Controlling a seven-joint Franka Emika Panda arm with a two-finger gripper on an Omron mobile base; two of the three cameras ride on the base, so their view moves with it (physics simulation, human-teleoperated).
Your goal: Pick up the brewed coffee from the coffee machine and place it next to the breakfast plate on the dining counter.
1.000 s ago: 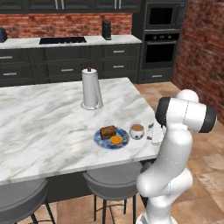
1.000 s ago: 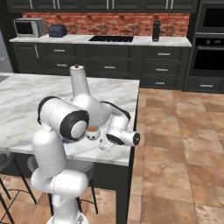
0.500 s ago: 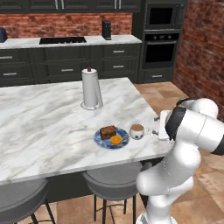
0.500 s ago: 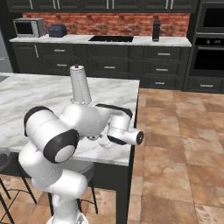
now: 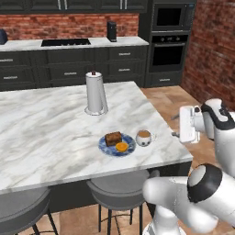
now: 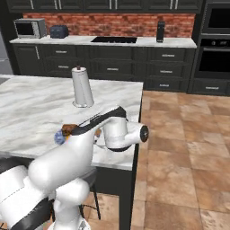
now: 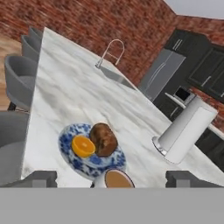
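Left base view: the brewed coffee (image 5: pixel 144 137) is seen standing on the dining counter (image 5: pixel 55 133), just beside the breakfast plate (image 5: pixel 116 145). A paper-towel roll (image 5: pixel 95 93) is set well behind. The gripper (image 7: pixel 111 177) is spread wide and empty, with nothing held, the mug showing between its tips.

On the dining counter (image 5: pixel 41 133), the brewed coffee (image 5: pixel 144 137) stands just beside the breakfast plate (image 5: pixel 117 144), both near the front edge toward the right corner. A paper-towel roll (image 5: pixel 95 93) rises well behind them, nearer the back edge. The marble to the left of the plate lies open, as does the strip between mug and right edge. Grey stools (image 5: pixel 118 189) sit tucked under the front edge. The gripper (image 5: pixel 176 134) hangs off the right edge, apart from the mug.
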